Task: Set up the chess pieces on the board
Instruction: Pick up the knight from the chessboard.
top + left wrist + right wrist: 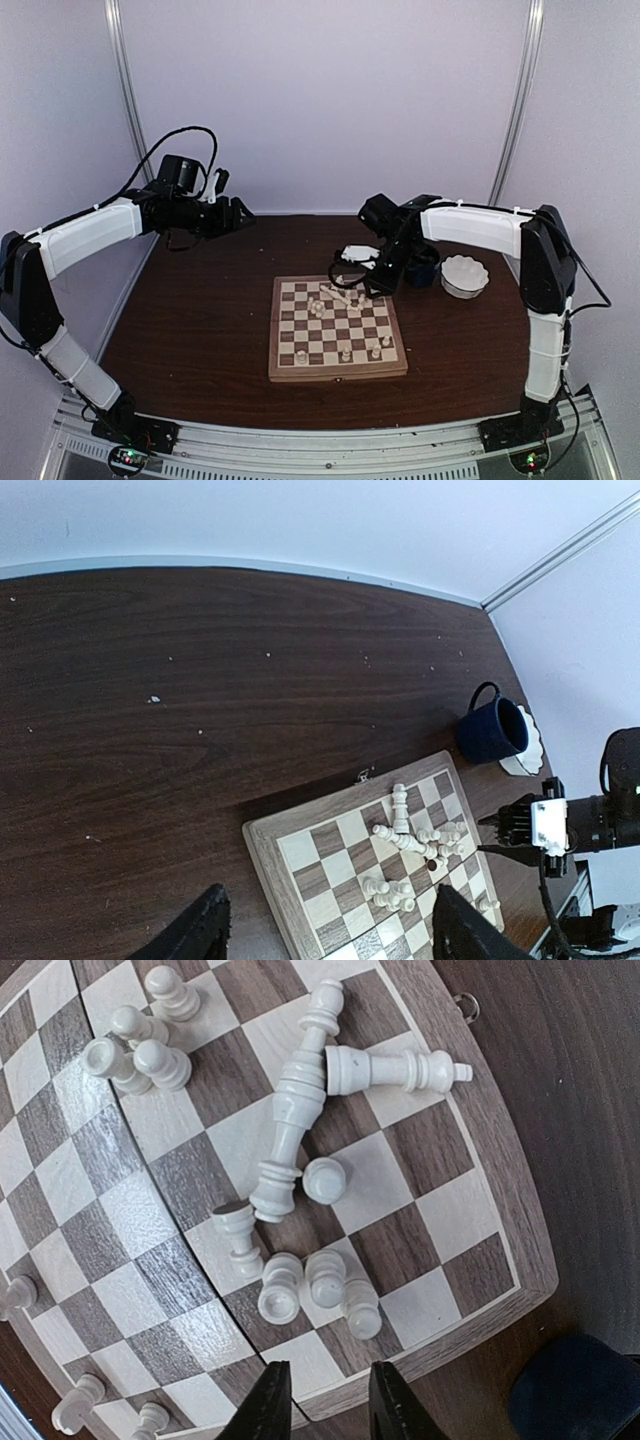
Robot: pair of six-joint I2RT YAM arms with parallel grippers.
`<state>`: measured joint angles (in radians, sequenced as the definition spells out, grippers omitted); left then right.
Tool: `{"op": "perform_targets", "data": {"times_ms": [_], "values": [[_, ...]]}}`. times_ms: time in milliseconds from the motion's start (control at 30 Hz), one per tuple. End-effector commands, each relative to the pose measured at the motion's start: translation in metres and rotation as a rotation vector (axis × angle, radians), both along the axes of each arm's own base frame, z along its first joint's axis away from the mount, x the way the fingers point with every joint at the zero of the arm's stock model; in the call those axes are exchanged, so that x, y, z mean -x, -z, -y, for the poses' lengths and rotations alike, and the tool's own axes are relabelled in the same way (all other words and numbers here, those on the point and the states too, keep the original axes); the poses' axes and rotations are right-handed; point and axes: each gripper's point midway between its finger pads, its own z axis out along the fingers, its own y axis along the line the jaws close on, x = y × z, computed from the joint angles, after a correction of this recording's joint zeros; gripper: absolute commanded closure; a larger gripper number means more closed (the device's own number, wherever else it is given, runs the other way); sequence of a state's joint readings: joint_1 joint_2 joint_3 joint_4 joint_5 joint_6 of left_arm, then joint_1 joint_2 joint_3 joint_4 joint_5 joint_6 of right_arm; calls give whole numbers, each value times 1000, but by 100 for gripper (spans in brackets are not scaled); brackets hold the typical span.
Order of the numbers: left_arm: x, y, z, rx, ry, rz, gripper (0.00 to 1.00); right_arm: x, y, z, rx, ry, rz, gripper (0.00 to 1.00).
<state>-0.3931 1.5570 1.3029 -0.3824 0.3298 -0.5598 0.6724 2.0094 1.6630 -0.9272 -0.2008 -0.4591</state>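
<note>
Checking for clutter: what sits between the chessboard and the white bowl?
A dark blue mug stands between chessboard and bowl, clearest in left wrist view.

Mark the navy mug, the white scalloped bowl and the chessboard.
navy mug (480, 742): left wrist view, on its outer wall below the opening.
white scalloped bowl (465, 290): top view, on its near outer wall.
chessboard (338, 371): top view, on its near wooden edge.
</note>
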Motion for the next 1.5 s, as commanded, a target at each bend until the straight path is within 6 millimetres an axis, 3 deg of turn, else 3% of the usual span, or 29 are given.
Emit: {"op": "perform_targets", "data": {"times_ms": [0, 300, 567, 1067, 1467], "values": [[-8, -17, 0, 27, -5, 57, 31, -14, 6, 1, 6, 40, 3, 70], [-9, -17, 0, 26, -4, 58, 31, -28, 17, 4, -3, 74, -18, 72], [-9, -15, 0, 26, -2, 54, 31, -29, 20, -4, -33, 66, -53, 73], [-9, -15, 2, 33, 2, 48, 31, -27, 15, -3, -49, 67, -64, 93], [-8, -15, 3, 41, 6, 41, 31, -17, -3, 6, -58, 68, -31, 93]]}}
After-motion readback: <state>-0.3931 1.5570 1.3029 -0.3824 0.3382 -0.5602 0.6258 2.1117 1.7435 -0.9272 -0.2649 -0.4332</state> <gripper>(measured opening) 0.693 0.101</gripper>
